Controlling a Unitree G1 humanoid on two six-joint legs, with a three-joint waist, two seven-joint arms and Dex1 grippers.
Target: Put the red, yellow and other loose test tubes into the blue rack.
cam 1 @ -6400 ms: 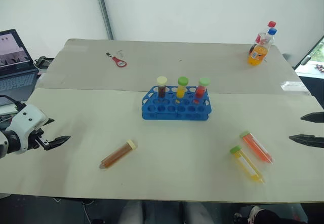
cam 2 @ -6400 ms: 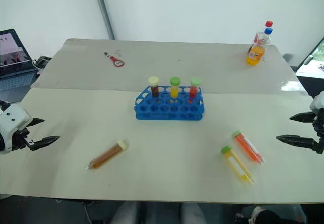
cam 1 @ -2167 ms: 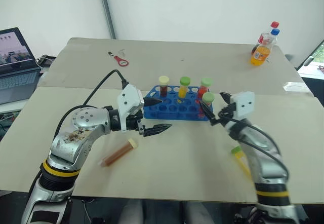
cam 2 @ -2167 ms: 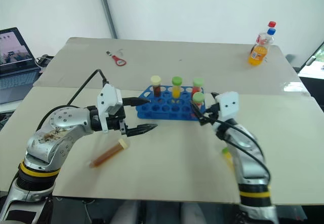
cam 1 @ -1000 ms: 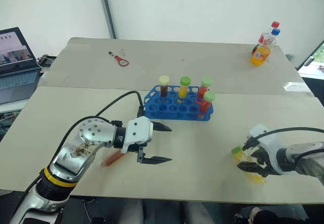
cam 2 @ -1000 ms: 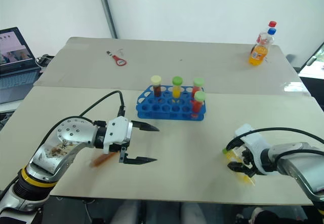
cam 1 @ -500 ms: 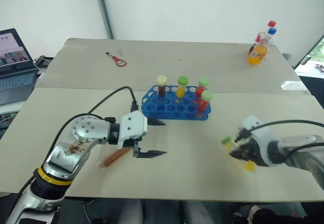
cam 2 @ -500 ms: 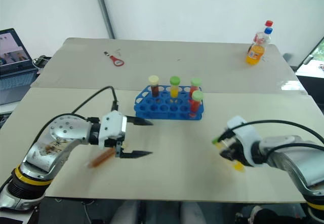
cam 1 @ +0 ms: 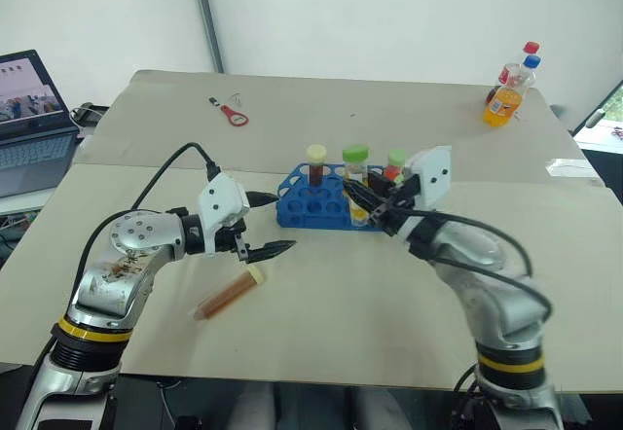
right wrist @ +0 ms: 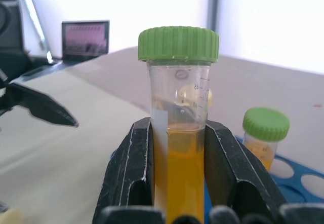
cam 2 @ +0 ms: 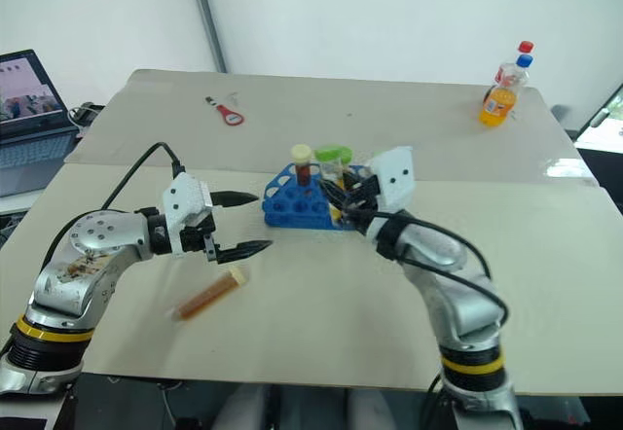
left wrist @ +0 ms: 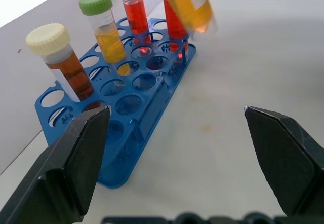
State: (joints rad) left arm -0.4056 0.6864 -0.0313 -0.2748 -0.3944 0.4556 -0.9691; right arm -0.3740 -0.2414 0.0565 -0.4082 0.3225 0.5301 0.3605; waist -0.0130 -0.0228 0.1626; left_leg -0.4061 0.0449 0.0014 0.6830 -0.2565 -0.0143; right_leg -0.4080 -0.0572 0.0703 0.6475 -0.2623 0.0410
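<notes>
Right tool (right wrist: 174,183): clamped on the yellow tube (right wrist: 178,133), one finger on each side of the liquid below the green cap, so the tube stands upright between them, as it must to drop into a hole.
Yellow tube's place: carried in the air over the front of the blue rack (cam 1: 316,208), at the rack's centre-right; judged not yet seated.
Blue rack: at the table's (cam 1: 321,294) centre, long side across; it already bears a brown tube with a pale cap (cam 1: 315,164), a yellow one with a green cap (cam 1: 355,165), and red ones at its 3 o'clock end (left wrist: 132,8).
Left tool (cam 1: 265,224): fingers wide apart, nothing between them, just off the rack's 9 o'clock end and pointing toward it (probably waiting its turn, or ready to steady the rack).
Brown loose tube (cam 1: 227,295): lying flat on the table at about 7 o'clock from the rack, pale cap toward the rack; it lies just below and beside the left tool, at roughly 7 o'clock from its fingertips, not touched.
Why so: the free front holes face the robot, so the right tool comes in over the near row.
Progress: yellow tube under way, brown one left.
Elsewhere: drink bottles (cam 1: 509,89) at the table's 1 o'clock corner, laptop (cam 1: 34,109) at 10 o'clock.
</notes>
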